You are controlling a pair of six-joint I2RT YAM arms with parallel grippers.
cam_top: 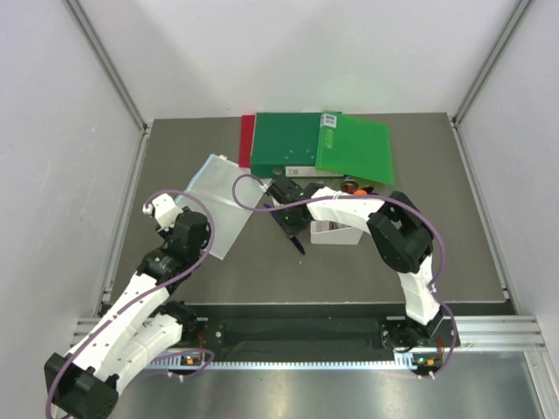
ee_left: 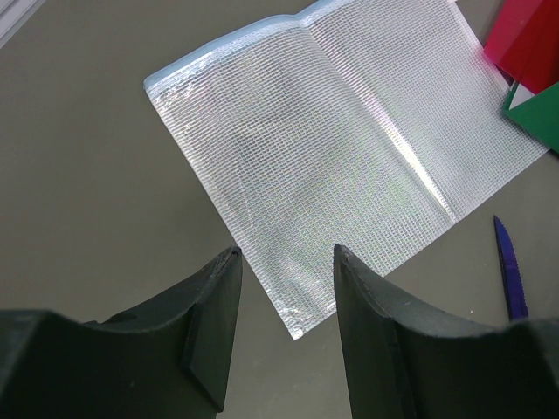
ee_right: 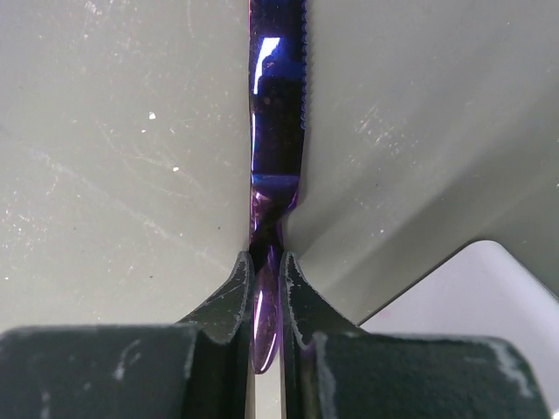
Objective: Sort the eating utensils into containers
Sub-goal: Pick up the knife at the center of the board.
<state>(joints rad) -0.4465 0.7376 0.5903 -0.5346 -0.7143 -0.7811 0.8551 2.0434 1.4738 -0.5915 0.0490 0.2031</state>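
Table [cam_top: 437,262] is taken up at the far edge by green folders [cam_top: 349,148], with the clear sheet [ee_left: 332,157] laid flat front-left of them and the white bin [cam_top: 336,234] half hidden under the right arm. The left gripper [ee_left: 284,262] is held open over the sheet's near corner, and the right gripper [ee_right: 266,262] is clamped on the dark blue knife [ee_right: 278,113], just left of the bin.

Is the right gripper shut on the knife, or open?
Shut on the knife: the right gripper clamps its handle with no gap, blade pointing away.

Right fingers [cam_top: 285,215] clamp dark knife [cam_top: 297,243], just left of white bin [cam_top: 342,237].
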